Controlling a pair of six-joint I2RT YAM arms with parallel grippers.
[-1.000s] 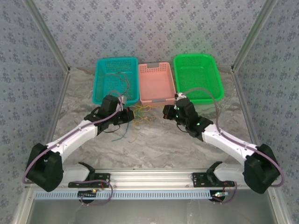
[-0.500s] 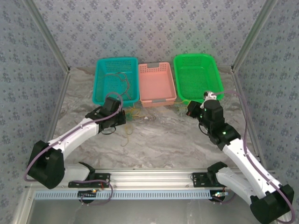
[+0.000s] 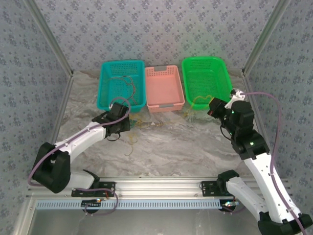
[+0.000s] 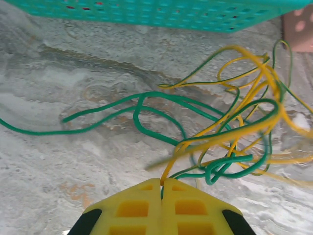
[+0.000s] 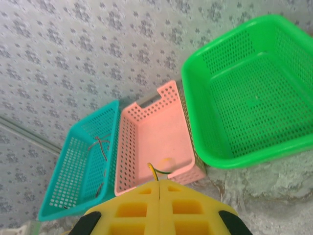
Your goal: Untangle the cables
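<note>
Two wrist views reveal grips: left pincer (image 4: pixel 161 181) clamps cables (image 4: pixel 222 138) tangle, right pincer (image 5: pixel 159 182) clamps yellow-green strand (image 5: pixel 152 169).

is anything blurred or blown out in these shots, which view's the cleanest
Left wrist: the yellow cables are motion-blurred at right; the green cable on the table is crisp. Right wrist: baskets sharp and evenly lit, frame tilted. Top external: even light, no glare, green basket oversaturated, cables too thin to resolve well.
</note>
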